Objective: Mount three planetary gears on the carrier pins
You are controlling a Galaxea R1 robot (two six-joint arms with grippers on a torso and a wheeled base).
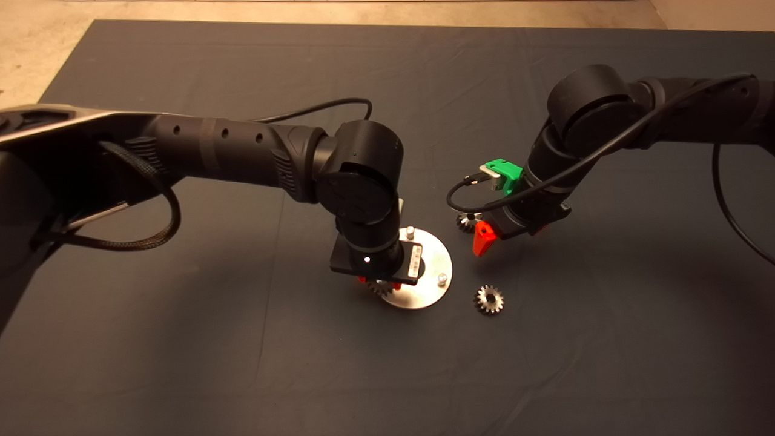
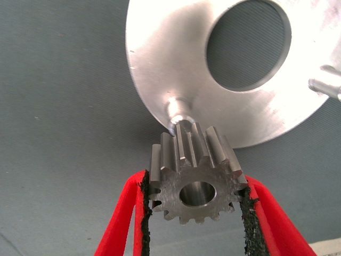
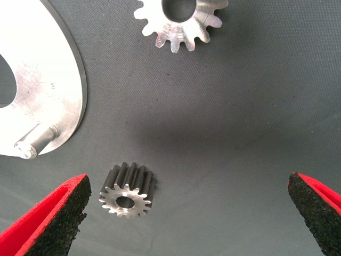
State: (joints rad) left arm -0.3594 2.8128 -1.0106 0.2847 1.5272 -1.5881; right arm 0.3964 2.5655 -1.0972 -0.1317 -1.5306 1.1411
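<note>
The round silver disc [image 1: 431,284] lies mid-mat, with two carrier pins [image 1: 410,231] [image 1: 442,278] showing in the head view. My left gripper [image 1: 380,283] hovers over the disc's near edge, shut on one planetary gear [image 2: 194,184]. That gear is tilted and sits just in front of a pin [image 2: 177,109]. A second gear [image 3: 128,191] lies on the mat in front of my open right gripper [image 3: 189,213], lower than its fingers [image 3: 64,213]. The third gear [image 1: 489,299] lies loose to the right of the disc.
The disc [image 2: 176,58] has a large centre hole [image 2: 248,45]. Bare dark mat [image 1: 181,363] spreads around the parts. Both black arms reach in above the mat, and a cable loops beside the right wrist [image 1: 460,191]. Pale floor [image 1: 36,48] borders the mat's far left.
</note>
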